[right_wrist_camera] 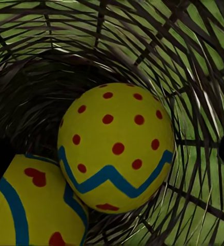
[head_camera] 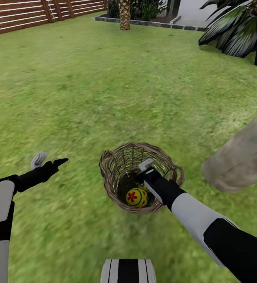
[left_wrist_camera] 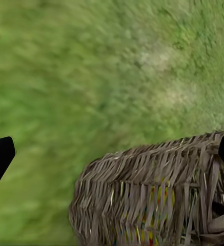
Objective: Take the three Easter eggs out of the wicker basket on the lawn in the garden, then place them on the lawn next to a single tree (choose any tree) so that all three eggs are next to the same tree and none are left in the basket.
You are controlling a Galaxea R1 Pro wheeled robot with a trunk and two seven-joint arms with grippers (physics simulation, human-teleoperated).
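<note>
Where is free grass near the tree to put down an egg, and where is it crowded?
Bare lawn lies between the basket and the trunk, and widely beyond the basket toward the fence. Inside the basket it is crowded: the right gripper is open above the dotted egg, with another egg beside it. The left gripper is open over grass.

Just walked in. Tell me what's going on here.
The robot stands on the lawn over the wicker basket. Its right tool reaches into the basket, open around a red-dotted egg, beside a heart-painted egg; nothing is gripped yet. A flower-painted egg is also inside. The left tool hovers open beside the basket. A tree trunk stands close by.
</note>
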